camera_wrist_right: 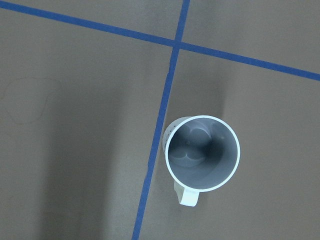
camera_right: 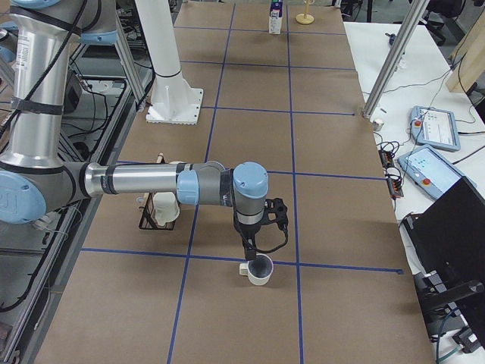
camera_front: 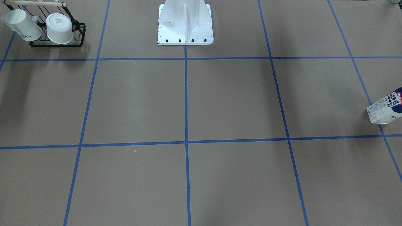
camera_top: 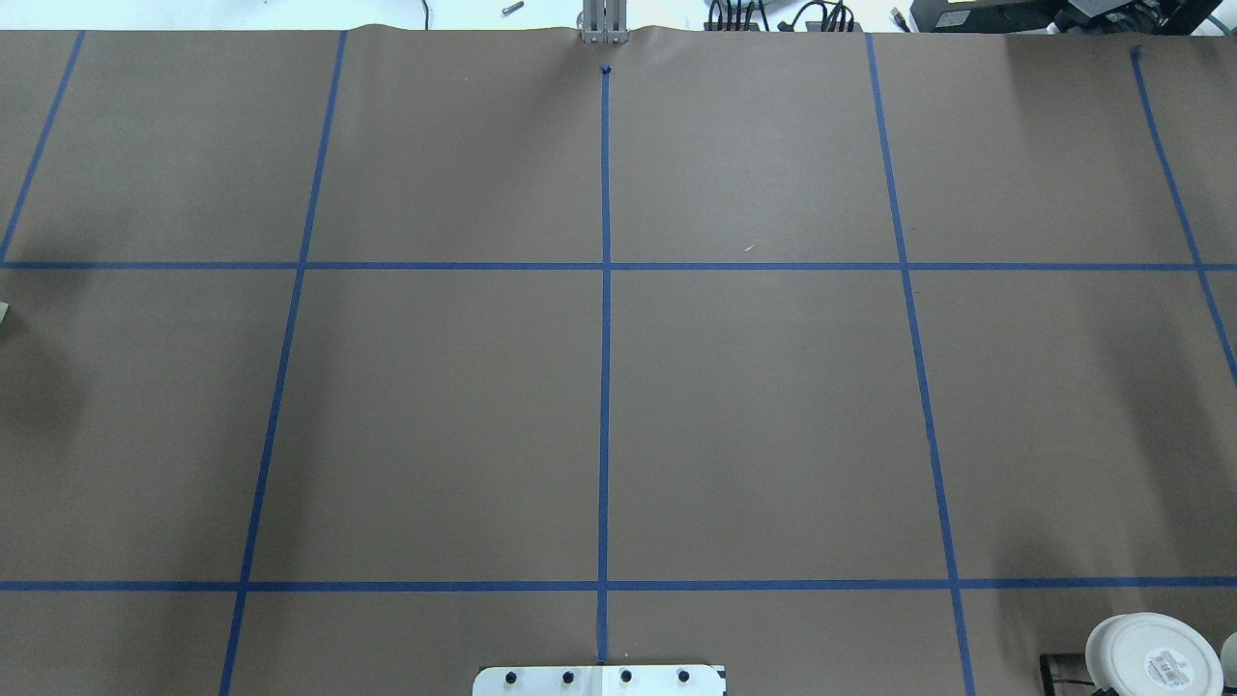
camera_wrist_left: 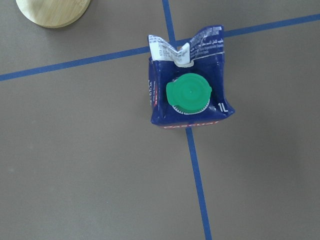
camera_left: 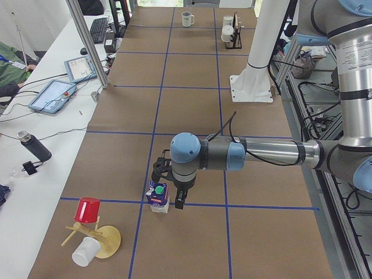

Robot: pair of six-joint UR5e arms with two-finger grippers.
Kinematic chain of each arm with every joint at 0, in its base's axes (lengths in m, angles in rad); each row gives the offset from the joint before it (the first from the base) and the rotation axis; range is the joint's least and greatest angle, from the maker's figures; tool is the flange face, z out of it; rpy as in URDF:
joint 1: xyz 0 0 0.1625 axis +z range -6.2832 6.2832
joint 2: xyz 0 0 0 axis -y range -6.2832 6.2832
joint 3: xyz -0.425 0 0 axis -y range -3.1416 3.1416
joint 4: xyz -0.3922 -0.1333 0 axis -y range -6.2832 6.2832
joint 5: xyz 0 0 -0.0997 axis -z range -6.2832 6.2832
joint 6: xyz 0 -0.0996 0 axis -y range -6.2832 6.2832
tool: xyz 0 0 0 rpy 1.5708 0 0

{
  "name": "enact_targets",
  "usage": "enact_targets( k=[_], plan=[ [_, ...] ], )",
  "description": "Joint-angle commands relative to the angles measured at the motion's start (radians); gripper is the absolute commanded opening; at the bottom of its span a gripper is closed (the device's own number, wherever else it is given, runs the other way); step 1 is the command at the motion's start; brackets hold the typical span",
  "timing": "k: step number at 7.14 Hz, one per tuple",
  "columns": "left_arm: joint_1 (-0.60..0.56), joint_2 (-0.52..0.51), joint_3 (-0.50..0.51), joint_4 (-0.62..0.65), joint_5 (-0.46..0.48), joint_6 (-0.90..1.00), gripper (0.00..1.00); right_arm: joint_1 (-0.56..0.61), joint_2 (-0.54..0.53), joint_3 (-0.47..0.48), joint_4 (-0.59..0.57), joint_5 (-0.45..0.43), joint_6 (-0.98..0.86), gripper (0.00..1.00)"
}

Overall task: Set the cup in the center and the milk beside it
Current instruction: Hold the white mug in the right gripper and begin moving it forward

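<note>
The milk [camera_left: 157, 199], a navy and white carton with a green cap, stands on a blue tape crossing near the table's left end. It also shows in the left wrist view [camera_wrist_left: 190, 95] and at the front view's right edge [camera_front: 385, 106]. My left gripper [camera_left: 167, 196] hangs right at the carton; it is open. The cup [camera_right: 260, 269], a white mug with a grey inside, stands upright beside a tape line [camera_wrist_right: 202, 152]. My right gripper [camera_right: 256, 244] hangs just above it; it is open too. The center [camera_top: 605, 425] is bare.
A black rack [camera_front: 58, 34] holds two white cups [camera_right: 159, 208], close to the right arm. A wooden cup stand with a red cup [camera_left: 90, 229] sits near the milk. The white robot base [camera_front: 185, 25] stands at the table's edge. Tablets [camera_left: 55, 93] lie on the side table.
</note>
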Motion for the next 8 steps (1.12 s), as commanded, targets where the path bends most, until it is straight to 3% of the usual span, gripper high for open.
enact_targets(
  k=[1,6,8],
  plan=[
    [-0.001,-0.004,-0.001,-0.002,0.0,0.002,0.99,-0.001,0.004,0.0,0.0,0.0,0.0,1.0],
    [-0.002,-0.014,-0.012,-0.175,0.008,-0.006,0.99,-0.01,0.047,0.04,0.012,0.009,-0.009,1.0],
    [-0.002,-0.032,-0.002,-0.269,0.002,-0.006,0.99,-0.011,0.062,0.02,0.148,0.002,-0.002,1.0]
  ],
)
